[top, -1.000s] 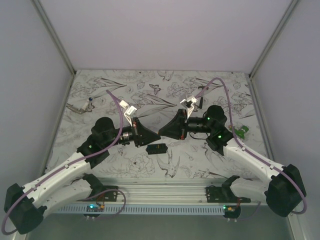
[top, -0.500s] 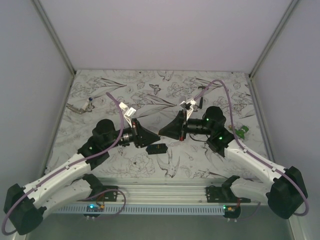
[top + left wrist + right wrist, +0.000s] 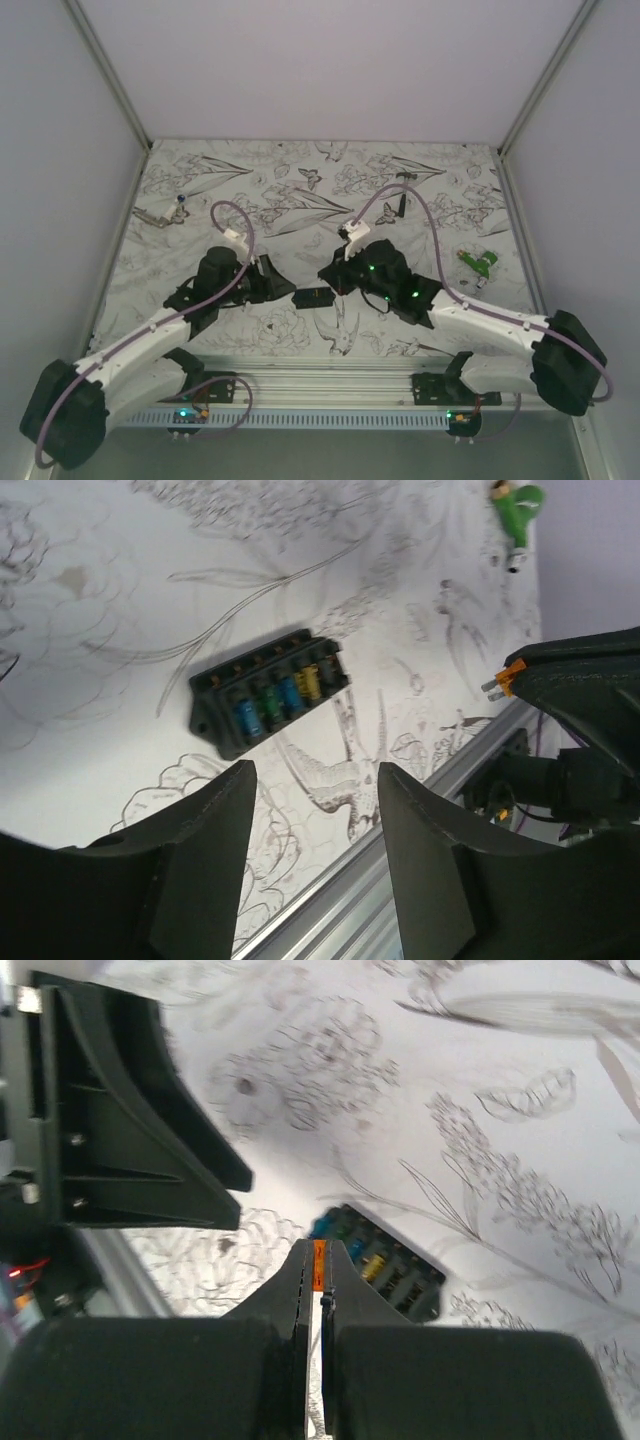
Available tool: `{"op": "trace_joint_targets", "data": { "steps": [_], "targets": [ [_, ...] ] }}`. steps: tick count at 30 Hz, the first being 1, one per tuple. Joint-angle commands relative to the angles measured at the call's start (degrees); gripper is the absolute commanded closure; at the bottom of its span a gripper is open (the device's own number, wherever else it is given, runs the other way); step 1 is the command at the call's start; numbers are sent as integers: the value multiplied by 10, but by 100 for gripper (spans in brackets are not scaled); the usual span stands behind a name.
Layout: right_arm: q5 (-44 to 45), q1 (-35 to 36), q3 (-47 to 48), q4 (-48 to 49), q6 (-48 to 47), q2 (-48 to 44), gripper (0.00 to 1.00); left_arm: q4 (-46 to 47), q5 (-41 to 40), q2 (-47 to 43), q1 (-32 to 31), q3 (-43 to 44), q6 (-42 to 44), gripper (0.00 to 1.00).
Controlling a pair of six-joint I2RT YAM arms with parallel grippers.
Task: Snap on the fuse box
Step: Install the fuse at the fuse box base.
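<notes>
The fuse box (image 3: 313, 298) is a small black rectangular box lying flat on the patterned table near the front edge. Its open face shows blue, green and yellow fuses (image 3: 268, 692). My left gripper (image 3: 315, 775) is open and empty, just left of the box and above the table (image 3: 283, 287). My right gripper (image 3: 319, 1260) is shut on a small orange fuse (image 3: 319, 1264) held at its tips. It hovers just behind the box (image 3: 328, 272). The same fuse shows at the right gripper's tip in the left wrist view (image 3: 510, 677).
A small green object (image 3: 480, 264) lies at the right side of the table. A small metal tool (image 3: 160, 213) lies at the far left. An aluminium rail (image 3: 330, 385) runs along the near edge. Grey walls enclose the table.
The left gripper has opened and pulled back and down to the left of the fuse box. The right arm has swung left and lower towards the box, jaws shut on the orange fuse.
</notes>
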Motion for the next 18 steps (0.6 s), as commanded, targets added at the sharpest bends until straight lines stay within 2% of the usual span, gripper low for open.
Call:
{"op": "trace_joint_targets", "data": {
  "steps": [1,3,9,18],
  "targets": [
    [211,46,12,-18,26,44,100,-14,9,61,8,12,-16,44],
    [274,68,14,-18,40,66,100,-13,19,95,7,28,-17,43],
    [344,100,20,-28,87,116,100,-11,22,163,7,43,-24,39],
    [353,119,24,-26,116,158,100,25,37,255,-4,63,-55,37]
  ]
}}
